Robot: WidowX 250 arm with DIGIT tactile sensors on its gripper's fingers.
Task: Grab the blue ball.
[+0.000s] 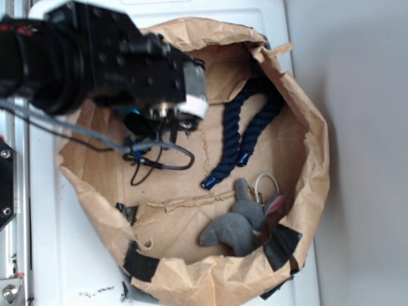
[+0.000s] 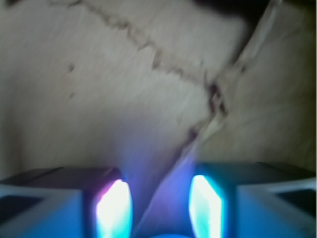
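White table (image 1: 83, 274) surface carries a shallow nest of crumpled brown paper (image 1: 306, 127), patched with black tape at its near rim.

The blue ball (image 2: 168, 236) shows only as a thin blue arc at the bottom edge of the wrist view, lying between the two fingers (image 2: 115, 208) of the tool (image 2: 161, 206). In the exterior view it is hidden under the arm; only a blue glint appears below the tool (image 1: 162, 118). Judged from its round form, the ball is light and will tend to roll or squirt out if pinched off-centre. Take hold across its widest part, with one pad on each side. Its firmness and surface texture cannot be assessed from these views.

The tool is spread, with the pads standing apart and lit blue-white; creased paper is visible through the gap. Whether the pads touch the ball cannot be determined.

Relative to the ball:
- The paper floor lies directly beneath, matte, wrinkled and torn along a seam.
- A thin black cable (image 1: 159, 162) hangs from the arm just beside it.
- A dark navy twisted rope (image 1: 245, 137), stiff-looking with glossy capped ends, lies farther off.
- A grey plush toy (image 1: 239, 223), soft and rounded, lies farthest away, against the taped rim.
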